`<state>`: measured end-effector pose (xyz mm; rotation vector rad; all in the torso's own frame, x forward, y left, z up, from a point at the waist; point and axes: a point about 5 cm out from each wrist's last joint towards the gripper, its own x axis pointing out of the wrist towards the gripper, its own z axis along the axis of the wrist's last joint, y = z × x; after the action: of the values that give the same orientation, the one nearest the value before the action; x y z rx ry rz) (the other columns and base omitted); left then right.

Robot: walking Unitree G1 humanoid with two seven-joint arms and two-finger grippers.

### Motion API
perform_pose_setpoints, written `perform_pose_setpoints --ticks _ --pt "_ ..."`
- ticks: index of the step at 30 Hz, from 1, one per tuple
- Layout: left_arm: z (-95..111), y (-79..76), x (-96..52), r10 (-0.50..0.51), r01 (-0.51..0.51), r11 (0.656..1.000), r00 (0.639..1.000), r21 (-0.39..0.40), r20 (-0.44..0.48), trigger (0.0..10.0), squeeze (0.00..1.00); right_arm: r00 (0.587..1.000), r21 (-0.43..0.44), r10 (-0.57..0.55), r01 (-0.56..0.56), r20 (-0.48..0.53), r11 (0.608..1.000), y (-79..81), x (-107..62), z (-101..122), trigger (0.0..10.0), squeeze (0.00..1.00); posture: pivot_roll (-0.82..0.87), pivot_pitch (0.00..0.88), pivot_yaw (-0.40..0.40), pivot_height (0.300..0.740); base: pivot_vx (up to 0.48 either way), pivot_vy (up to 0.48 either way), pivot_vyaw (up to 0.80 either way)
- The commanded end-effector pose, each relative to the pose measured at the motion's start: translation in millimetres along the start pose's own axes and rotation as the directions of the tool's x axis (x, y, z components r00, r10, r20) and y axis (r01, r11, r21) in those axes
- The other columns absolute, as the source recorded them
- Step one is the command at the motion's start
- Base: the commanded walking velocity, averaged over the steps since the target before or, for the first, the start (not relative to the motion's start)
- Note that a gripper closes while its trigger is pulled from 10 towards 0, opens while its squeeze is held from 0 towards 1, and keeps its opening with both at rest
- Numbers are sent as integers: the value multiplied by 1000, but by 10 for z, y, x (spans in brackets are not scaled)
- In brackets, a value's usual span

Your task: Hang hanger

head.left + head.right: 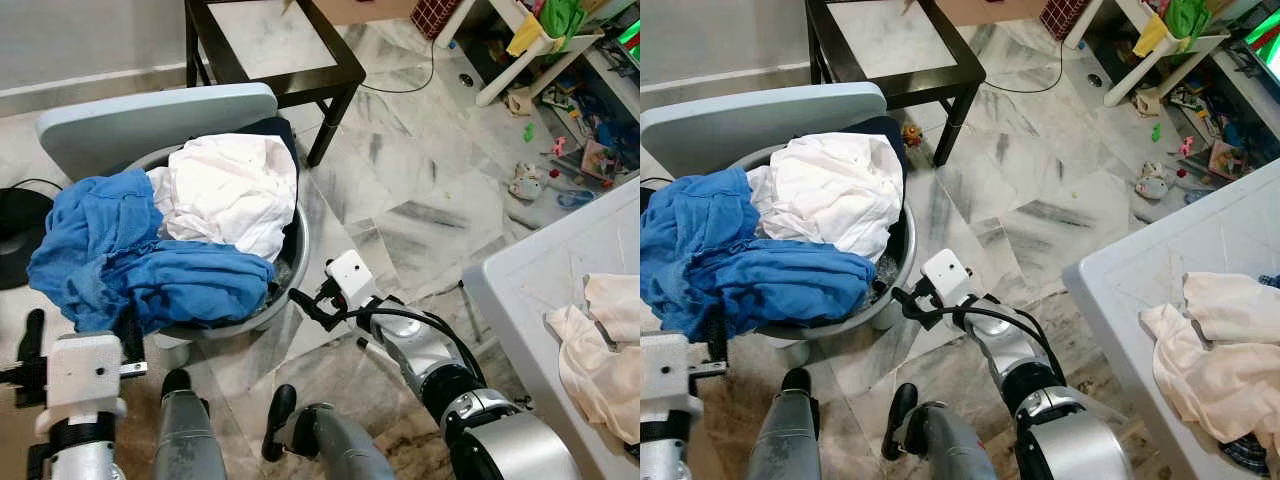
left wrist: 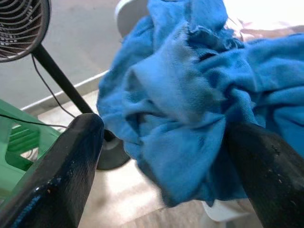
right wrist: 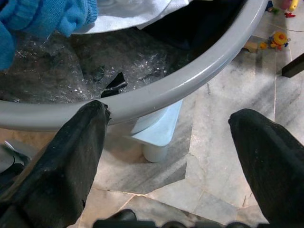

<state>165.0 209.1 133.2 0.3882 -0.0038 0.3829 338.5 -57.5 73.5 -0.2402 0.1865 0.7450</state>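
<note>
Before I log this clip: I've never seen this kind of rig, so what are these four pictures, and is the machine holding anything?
This is a walking humanoid robot with two silver arms, each ending in two long black fingers. The two wide pictures come from a stereo camera on its head, looking down at the floor ahead. The other two come from cameras on its wrists, looking along the fingers.

Before it stands a grey tub on a plastic chair, piled with a blue cloth and a white cloth. The left gripper is open, its fingers either side of a fold of the blue cloth. The right gripper is open at the tub's rim, holding nothing. At right, a white table carries cream cloths. I cannot make out a hanger.
</note>
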Motion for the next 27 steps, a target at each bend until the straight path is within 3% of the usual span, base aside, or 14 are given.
perform_pose_setpoints --ticks 1,12,14,16,17,24,25,26,27 --pt "-85 -35 -59 -26 25 1000 998 -4 -53 10000 0 997 26 -24 26 -72 999 -28 -92 -202 10000 0 503 409 -301 740 0 0 0" --pt "-164 -25 -44 -29 28 1000 995 -5 -96 10000 0 997 24 -26 28 -74 999 -33 -94 -203 10000 0 502 408 -302 740 0 0 0" --pt "-216 -23 -12 -37 36 999 993 -9 -112 8784 0 997 25 -26 28 -73 999 -29 -92 -203 10000 0 498 406 -304 740 0 0 0" --pt "-226 -21 -4 -39 38 999 993 -9 -115 8784 0 997 25 -26 28 -73 999 -28 -92 -203 10000 0 498 406 -304 740 0 0 0" --pt "-243 -9 30 -40 39 999 993 -11 -115 10000 0 997 25 -26 28 -73 999 -28 -91 -202 10000 0 496 406 -305 740 0 0 0" --pt "-227 9 181 -47 46 999 995 -16 -87 10000 0 997 25 -28 30 -73 999 -22 -90 -204 10000 0 489 403 -303 740 0 0 0" --pt "-218 1 193 -52 51 999 995 -19 -80 7804 0 997 25 -30 32 -72 999 -22 -90 -204 10000 0 487 402 -301 740 0 0 0" --pt "-190 -15 209 -63 61 998 996 -27 -65 1686 0 997 26 -33 35 -72 999 -25 -93 -207 10000 0 486 401 -299 740 0 0 0" --pt "-190 -15 209 -63 61 998 996 -27 -65 1686 0 997 26 -33 35 -72 999 -25 -93 -207 10000 0 486 401 -299 740 0 0 0"
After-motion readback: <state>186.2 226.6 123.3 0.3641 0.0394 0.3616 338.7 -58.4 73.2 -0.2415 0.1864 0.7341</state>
